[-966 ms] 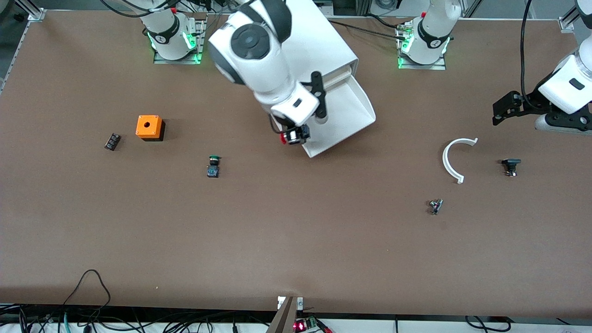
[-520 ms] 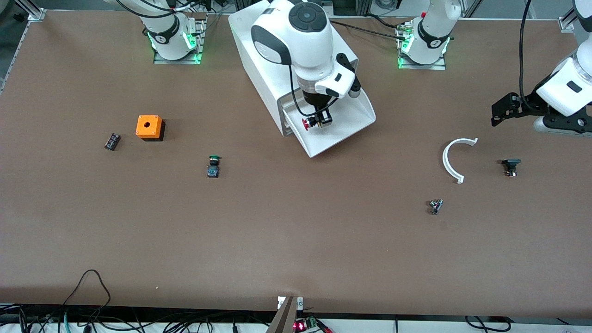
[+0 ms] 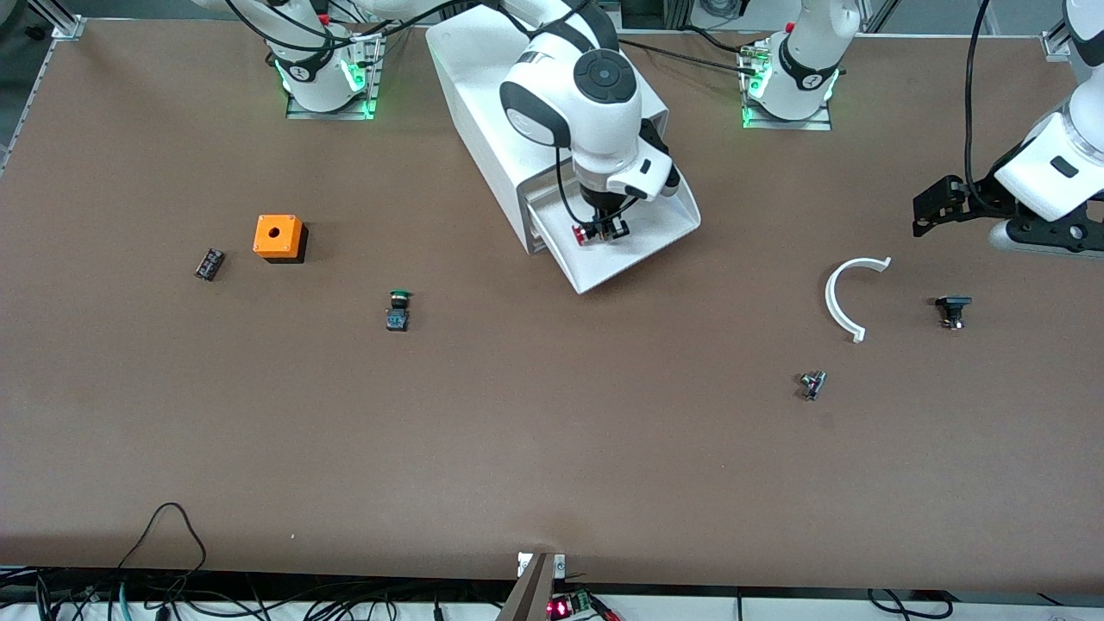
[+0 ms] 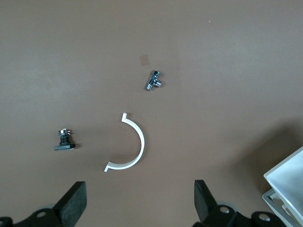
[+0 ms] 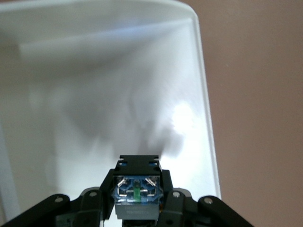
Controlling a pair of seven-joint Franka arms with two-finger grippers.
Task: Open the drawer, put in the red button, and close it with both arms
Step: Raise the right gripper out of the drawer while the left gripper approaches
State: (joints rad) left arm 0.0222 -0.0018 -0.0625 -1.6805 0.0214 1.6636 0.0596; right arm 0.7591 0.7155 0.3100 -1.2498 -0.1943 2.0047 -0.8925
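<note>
While drawer sits open, right tool pinches red button over it; drop, closing left. Left tool spread, waiting over desk.

A brown table, with what seem cables along its edge.

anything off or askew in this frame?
Nothing damaged or spilled. The cabinet sits skewed on the table, and its open drawer juts out at the same angle. The right gripper holds the red button over it; the left gripper waits.
</note>
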